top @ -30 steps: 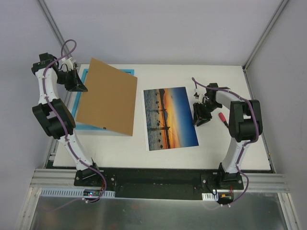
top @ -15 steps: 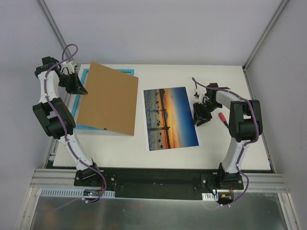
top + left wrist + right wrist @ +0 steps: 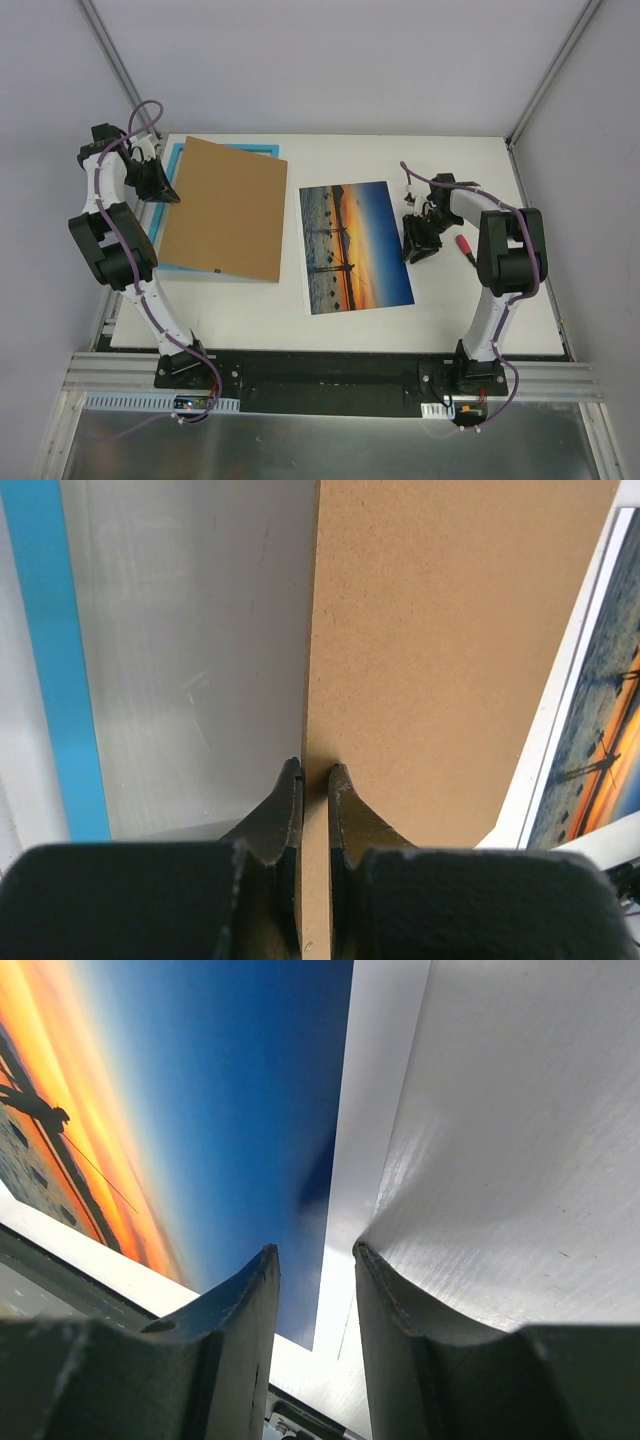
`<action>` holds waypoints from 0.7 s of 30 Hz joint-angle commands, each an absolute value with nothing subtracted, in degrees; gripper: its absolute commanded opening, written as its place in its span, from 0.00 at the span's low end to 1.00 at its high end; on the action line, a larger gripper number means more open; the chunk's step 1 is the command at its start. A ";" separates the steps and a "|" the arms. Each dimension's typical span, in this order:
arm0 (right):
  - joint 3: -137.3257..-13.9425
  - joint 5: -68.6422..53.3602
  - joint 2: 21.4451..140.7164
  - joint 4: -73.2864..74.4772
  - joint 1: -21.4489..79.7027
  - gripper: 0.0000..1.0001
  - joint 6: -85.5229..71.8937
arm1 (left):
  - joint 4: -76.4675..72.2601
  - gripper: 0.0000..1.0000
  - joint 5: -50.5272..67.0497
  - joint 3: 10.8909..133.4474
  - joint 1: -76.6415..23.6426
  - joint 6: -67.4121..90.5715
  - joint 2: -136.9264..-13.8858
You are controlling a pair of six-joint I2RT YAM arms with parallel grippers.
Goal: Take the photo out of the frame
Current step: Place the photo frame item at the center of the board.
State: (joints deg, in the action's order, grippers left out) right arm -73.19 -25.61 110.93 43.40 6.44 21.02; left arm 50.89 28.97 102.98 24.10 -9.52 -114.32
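**Board pinched at its edge, print lying loose on the table**

The backing board [image 3: 225, 210] is a flat, matte brown sheet of fibreboard, finely speckled and square-cornered. The left gripper [image 3: 315, 772] has its two dark fingers pressed together on the board's thin near edge, one finger on each face, so the sheet runs straight out from the fingertips. It is tilted, with the gripper's side raised. Under that raised side lies the frame [image 3: 48, 660], which shows a smooth turquoise border strip and a pale grey, glossy panel inside it (faint streaks catch the light).

The photo [image 3: 355, 248] lies flat on the white table [image 3: 450, 300], outside the frame. It is beyond the board's far edge as seen from the left gripper, and directly beside the right gripper [image 3: 312, 1250]. It is a thin, glossy rectangle, deep blue grading into orange, with dark silhouettes and a narrow white border.

The right gripper's fingers stand partly spread with nothing clamped between them, and the photo's right-hand border shows through the gap. Whether the tips touch the print cannot be told. A small red-handled screwdriver [image 3: 465, 243] lies just on the gripper's outer side.

There is one frame, one board, one photo, one screwdriver and two grippers.
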 commanded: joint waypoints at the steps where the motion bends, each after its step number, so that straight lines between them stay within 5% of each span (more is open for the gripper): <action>1: -72.60 -24.52 109.16 43.86 5.98 0.39 20.92 | 44.65 0.00 15.21 101.69 24.96 -11.69 -113.73; 15: -72.60 -24.79 109.07 43.86 5.89 0.41 20.92 | 42.72 0.00 9.94 101.34 24.96 -10.90 -115.84; 21: -72.60 -25.05 109.07 43.86 5.89 0.42 20.83 | 42.01 0.09 7.12 100.90 25.05 -10.55 -116.72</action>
